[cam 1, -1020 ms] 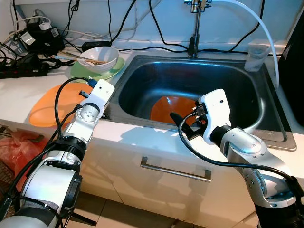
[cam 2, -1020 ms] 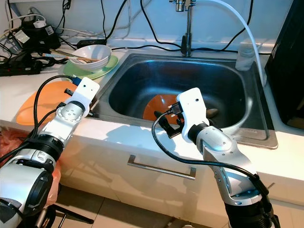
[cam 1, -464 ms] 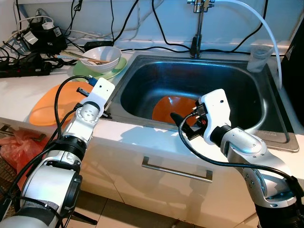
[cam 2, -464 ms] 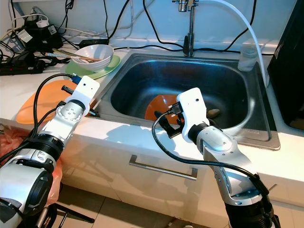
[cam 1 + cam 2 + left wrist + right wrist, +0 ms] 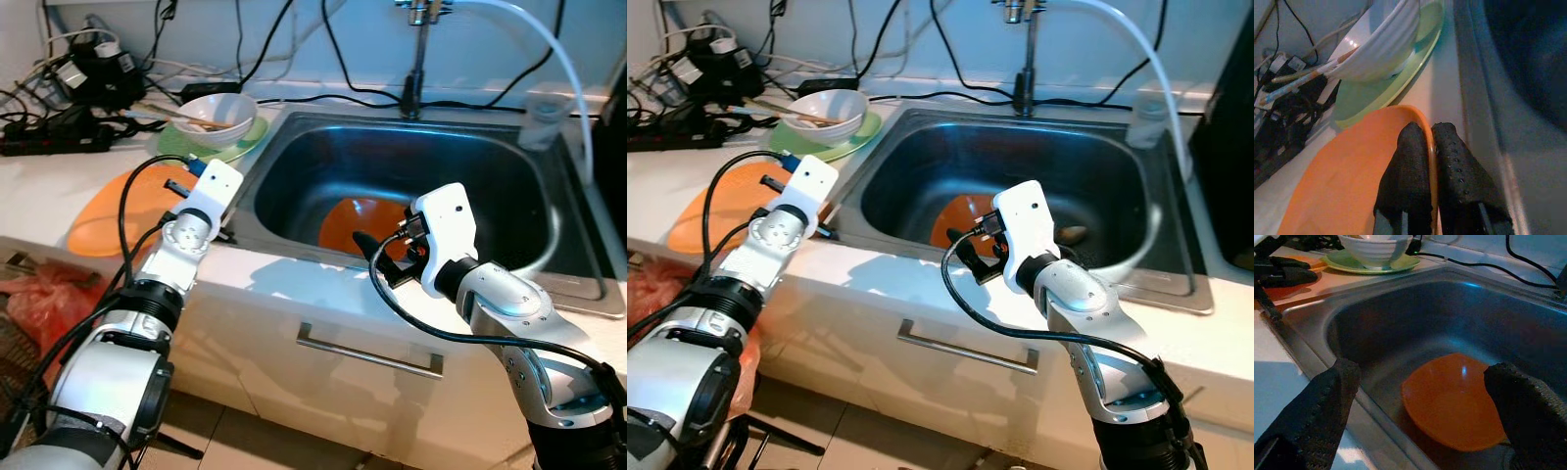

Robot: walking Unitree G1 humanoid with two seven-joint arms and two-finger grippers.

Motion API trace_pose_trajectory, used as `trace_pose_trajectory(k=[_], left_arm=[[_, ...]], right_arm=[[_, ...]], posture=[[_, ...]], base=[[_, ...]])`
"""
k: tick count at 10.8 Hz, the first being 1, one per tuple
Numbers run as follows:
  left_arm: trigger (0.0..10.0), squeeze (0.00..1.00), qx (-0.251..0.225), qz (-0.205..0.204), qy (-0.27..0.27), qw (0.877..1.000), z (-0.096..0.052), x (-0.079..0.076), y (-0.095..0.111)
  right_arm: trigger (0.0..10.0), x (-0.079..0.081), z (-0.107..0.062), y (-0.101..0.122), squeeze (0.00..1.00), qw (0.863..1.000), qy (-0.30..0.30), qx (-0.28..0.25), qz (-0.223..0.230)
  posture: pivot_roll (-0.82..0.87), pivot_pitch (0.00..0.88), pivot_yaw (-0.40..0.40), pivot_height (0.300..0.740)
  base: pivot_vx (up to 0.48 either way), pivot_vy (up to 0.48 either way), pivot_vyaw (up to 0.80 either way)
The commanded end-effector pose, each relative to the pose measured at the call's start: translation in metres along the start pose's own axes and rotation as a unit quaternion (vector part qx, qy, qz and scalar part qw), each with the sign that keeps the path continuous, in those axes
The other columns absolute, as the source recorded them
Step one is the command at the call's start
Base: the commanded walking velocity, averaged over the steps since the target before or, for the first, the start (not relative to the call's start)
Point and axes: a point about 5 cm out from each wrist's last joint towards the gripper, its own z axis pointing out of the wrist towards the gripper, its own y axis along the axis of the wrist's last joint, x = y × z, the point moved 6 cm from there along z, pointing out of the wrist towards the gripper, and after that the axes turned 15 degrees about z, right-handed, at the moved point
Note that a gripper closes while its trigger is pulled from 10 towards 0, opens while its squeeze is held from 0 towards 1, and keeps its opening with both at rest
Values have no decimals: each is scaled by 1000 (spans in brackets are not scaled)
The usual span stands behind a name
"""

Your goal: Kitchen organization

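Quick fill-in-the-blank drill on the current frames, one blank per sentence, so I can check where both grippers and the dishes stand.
1. The left gripper is shut on the rim of the ______ plate on the counter.
2. The white bowl sits on a ______ plate.
3. The right gripper, fingers ______, hovers over the sink.
4. An orange bowl lies in the ______.

Missing words: orange; green; open; sink

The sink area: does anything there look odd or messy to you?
An orange bowl lies tilted in the sink, not flat. On the counter behind, a tangle of cables and plugs sits close to the white bowl and green plate, near water.
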Motion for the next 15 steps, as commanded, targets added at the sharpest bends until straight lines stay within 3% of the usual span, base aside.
trace_pose_trajectory(k=[1, 6, 12, 15], left_arm=[[0, 0, 0, -1, -23, 1000, -2, -19, -3], [0, 0, -117, -11, -55, 992, -16, -61, 64], [0, 0, -237, -22, -83, 968, -41, -81, 129], [0, 0, -259, -29, -81, 962, -44, -81, 137]], right_arm=[[10000, 1, 1, -3, 0, 1000, 3, 3, 2], [10000, 0, 3, -1, 0, 1000, 3, 0, 1], [10000, -1, 3, 0, 0, 1000, 3, 0, -2], [10000, 22, -3, -2, 0, 997, 72, 7, 15]], posture=[[-123, 0, 100, 740], [-123, 0, 97, 740], [-128, 0, 95, 740], [-136, 0, 97, 740]], base=[[0, 0, 0], [0, 0, 0], [0, 0, 0], [0, 0, 0]])
